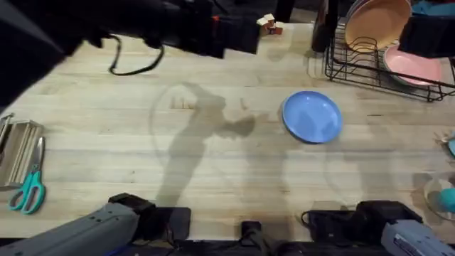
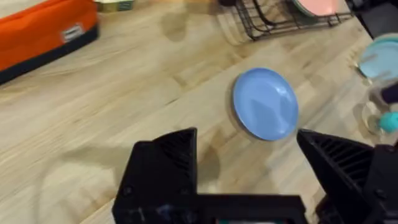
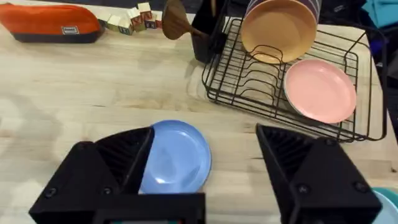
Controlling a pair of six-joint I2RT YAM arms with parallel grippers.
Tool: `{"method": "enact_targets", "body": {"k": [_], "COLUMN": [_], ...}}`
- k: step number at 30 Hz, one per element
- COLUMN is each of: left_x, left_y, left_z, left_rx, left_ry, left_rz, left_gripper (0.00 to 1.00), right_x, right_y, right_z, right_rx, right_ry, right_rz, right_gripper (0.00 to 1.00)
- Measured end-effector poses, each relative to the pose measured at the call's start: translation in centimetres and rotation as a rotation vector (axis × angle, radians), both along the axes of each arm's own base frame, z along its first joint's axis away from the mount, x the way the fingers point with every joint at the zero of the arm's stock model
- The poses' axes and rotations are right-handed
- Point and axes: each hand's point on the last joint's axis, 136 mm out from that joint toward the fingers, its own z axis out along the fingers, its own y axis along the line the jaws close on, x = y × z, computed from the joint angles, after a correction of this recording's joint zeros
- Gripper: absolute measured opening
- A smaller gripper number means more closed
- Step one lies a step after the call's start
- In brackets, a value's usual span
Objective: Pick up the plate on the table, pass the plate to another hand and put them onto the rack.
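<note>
one blue plate (image 1: pixel 312 117) lay flat on bench (image 1: pixel 213 171); rack (image 1: pixel 370 67) at far right held several plates; left gripper (image 2: pixel 249 180) and right gripper (image 3: pixel 205 174) both spread wide, empty.

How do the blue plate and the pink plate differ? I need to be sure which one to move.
The blue plate lies flat on the bare table, apart from the rack; the pink plate sits inside the rack, leaning. The blue is free to grasp; the pink is already stowed. Both are round, plain and shallow.
</note>
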Motion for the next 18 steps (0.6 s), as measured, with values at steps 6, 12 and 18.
{"method": "enact_targets", "body": {"k": [6,12,18], "left_x": [-0.7,-0.7,0.0], "left_y": [-2.9,-5.0,-7.3], "left_z": [-1.7,-3.8,-5.2], "left_rx": [0.013,0.024,-0.019], "left_ry": [0.046,0.101,0.139], "left_rz": [-0.086,-0.144,-0.203], "left_gripper": [0.993,0.994,0.994], "right_x": [0.0,0.0,0.0], "right_y": [0.0,0.0,0.0], "right_z": [0.0,0.0,0.0], "right_rx": [0.0,0.0,0.0], "right_ry": [0.0,0.0,0.0], "right_rz": [0.0,0.0,0.0], "right_gripper": [0.996,0.996,0.996]}}
